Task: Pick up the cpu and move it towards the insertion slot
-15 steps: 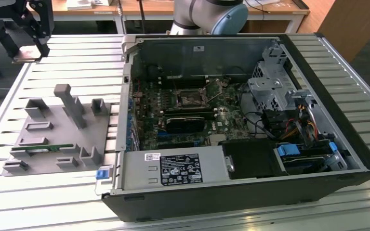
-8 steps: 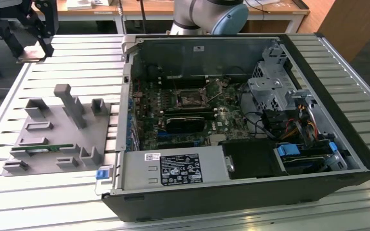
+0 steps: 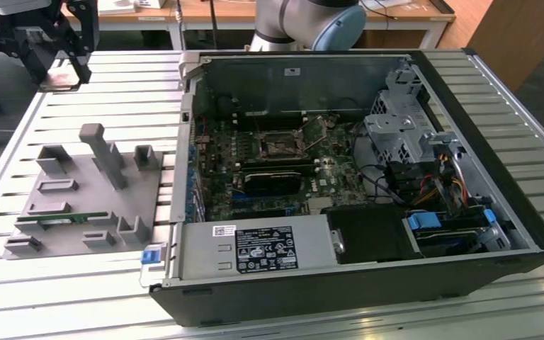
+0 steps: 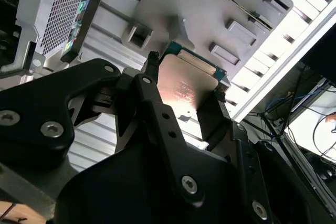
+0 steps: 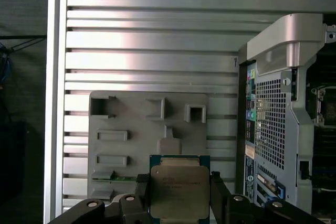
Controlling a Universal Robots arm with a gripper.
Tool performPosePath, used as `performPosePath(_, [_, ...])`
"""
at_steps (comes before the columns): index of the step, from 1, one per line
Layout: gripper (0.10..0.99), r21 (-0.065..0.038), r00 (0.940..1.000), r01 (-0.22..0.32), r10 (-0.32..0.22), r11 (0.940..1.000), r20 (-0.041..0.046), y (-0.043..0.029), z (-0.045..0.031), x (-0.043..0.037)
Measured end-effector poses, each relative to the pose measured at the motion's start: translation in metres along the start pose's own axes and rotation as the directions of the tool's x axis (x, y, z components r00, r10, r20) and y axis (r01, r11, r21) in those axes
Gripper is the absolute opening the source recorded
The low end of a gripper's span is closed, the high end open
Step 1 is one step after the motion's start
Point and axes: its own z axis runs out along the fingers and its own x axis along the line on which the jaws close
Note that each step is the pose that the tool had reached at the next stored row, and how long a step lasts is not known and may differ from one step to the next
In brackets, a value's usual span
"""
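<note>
The silvery, green-rimmed cpu [image 5: 177, 191] was clamped on 2 opposite edges; the black, metal-framed insertion slot [image 3: 280, 145] lay well apart.

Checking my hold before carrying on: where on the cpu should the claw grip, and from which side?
By two opposite edges, coming from above the flat metal top. The cpu is a thin square, so only its sides offer parallel faces; the claw holds it this way, fingers on opposite edges.

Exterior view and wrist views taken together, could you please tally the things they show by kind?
cpu: 1
gripper, shut on the cpu: 1
socket: 1
memory stick: 1
grey tray: 1
computer case: 1
Total: 6
</note>
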Motion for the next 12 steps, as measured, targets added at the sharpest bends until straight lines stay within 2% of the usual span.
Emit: performPosePath(12, [0.541,0.000,1.0000,0.000,0.000,1.0000,0.0000,-0.0001,-0.0001,-0.0220])
